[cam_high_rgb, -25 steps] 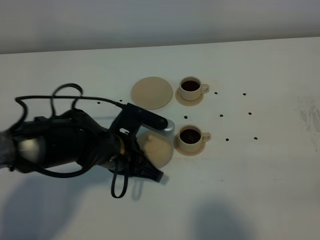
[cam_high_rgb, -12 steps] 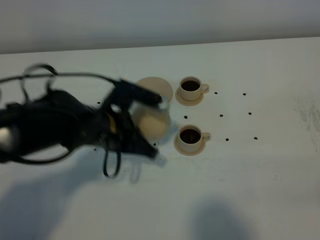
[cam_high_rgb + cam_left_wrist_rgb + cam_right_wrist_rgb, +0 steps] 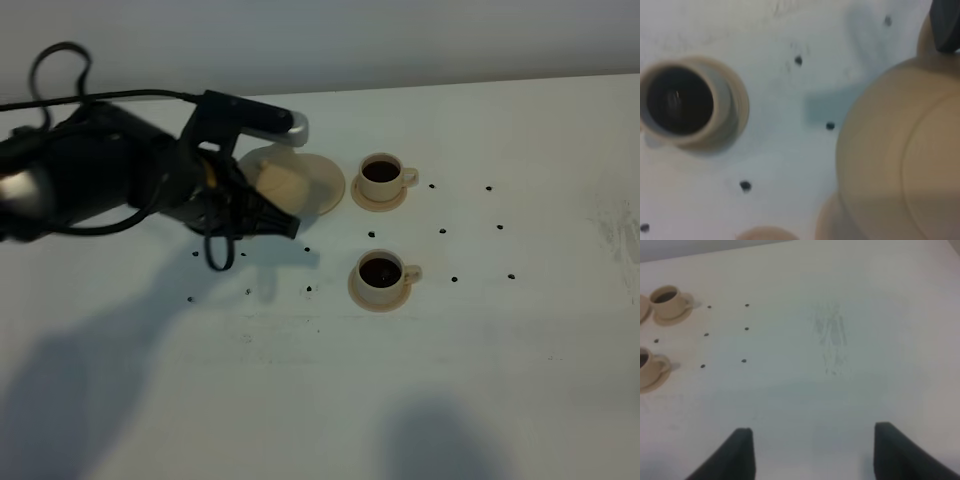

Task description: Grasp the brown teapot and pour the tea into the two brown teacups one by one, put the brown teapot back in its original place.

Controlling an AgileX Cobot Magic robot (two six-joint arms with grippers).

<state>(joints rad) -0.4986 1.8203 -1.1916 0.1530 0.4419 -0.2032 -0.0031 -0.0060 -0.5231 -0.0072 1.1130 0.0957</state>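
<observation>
The brown teapot (image 3: 280, 180) is over the near-left part of the wide saucer, its original place (image 3: 326, 183); whether it touches the saucer I cannot tell. My left gripper (image 3: 262, 213) is shut on the teapot. In the left wrist view the teapot (image 3: 900, 150) fills one side, with a dark finger (image 3: 946, 25) at its edge. The two brown teacups stand on small saucers to the right, both dark with tea: the far cup (image 3: 382, 175) and the near cup (image 3: 381, 274). My right gripper (image 3: 812, 455) is open over bare table, far from the cups (image 3: 667, 296).
Several small dark spots (image 3: 443, 232) dot the white table around the cups and in front of the left arm. A black cable (image 3: 60, 60) loops above the left arm. A faint smudge (image 3: 832, 340) marks the table on the right.
The left arm has carried the teapot from beside the near cup back and to the left, to over the wide saucer. The cups have not moved.
</observation>
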